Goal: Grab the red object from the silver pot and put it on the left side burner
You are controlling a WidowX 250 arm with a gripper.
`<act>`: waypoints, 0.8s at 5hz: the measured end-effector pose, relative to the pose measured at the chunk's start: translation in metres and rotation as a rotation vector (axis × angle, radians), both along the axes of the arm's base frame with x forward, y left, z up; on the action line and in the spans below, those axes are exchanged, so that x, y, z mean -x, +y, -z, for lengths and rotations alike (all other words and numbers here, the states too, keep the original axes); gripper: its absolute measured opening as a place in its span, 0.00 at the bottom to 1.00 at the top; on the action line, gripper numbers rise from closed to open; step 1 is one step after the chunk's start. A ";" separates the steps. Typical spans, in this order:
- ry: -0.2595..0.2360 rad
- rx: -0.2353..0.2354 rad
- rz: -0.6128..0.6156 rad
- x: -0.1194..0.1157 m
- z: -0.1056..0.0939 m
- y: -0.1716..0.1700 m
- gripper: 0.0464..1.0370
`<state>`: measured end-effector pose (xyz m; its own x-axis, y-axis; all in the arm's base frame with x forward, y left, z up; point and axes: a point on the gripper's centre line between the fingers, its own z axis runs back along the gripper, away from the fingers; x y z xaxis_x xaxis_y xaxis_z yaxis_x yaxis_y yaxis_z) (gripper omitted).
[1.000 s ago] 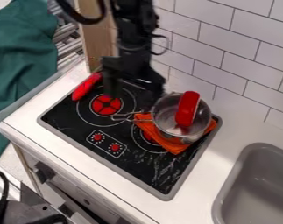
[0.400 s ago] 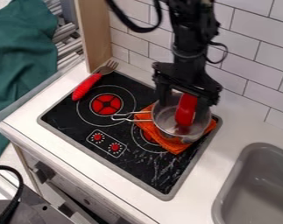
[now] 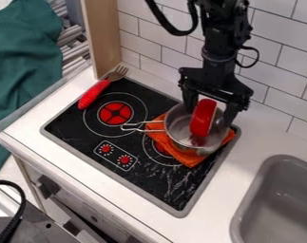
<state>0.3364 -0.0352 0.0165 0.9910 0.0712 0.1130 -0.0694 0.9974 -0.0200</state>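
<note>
The silver pot [image 3: 177, 125] sits about three o'clock from the left burner [image 3: 115, 113]. In it rests the red object [image 3: 202, 118], with open fingers [image 3: 190, 98] astride it. Looks like the grasping step; next, they should settle lower and close.

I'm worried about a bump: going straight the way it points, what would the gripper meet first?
Likely the red object in the silver pot, with the gripper open around it here; depth is unclear, so the pot's rim might come first.
</note>
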 end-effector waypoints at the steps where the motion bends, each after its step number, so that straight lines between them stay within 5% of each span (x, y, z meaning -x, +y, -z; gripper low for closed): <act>1: 0.043 -0.001 -0.002 -0.004 0.014 0.005 0.96; 3: 0.104 -0.004 -0.047 -0.006 0.040 0.028 0.91; 4: 0.104 -0.001 -0.042 -0.011 0.045 0.028 0.62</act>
<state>0.3478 -0.0076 -0.0281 0.9935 0.1131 0.0097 -0.1130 0.9935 -0.0090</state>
